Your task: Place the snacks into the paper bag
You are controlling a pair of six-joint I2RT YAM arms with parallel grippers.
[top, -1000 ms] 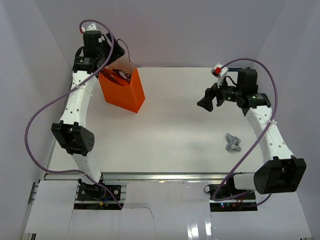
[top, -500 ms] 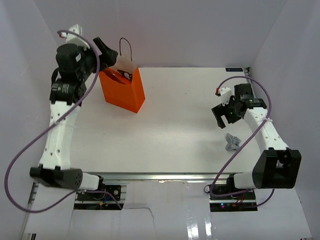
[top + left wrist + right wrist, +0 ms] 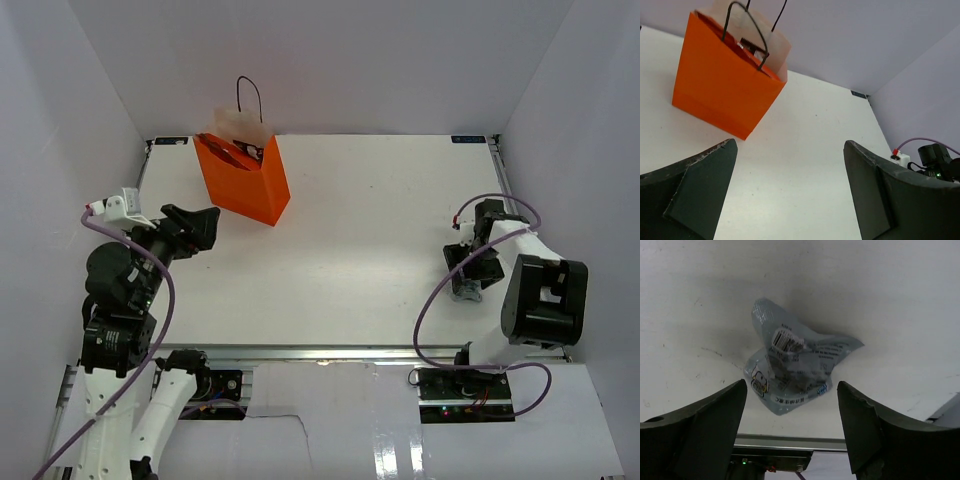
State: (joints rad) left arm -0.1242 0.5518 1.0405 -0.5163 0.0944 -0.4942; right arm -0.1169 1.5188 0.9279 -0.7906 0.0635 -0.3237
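Sweet (image 3: 796, 367), crinkly, silver-grey, crumpled

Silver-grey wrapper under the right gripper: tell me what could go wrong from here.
1. The silver-grey wrapper lies crumpled under the open right gripper; a pinch may catch only a thin edge and slip.
2. The paper bag stands far off, cord handles arching over its mouth; a drop may snag or miss.
3. The open left gripper is apart from the bag, so a bump could tip it.
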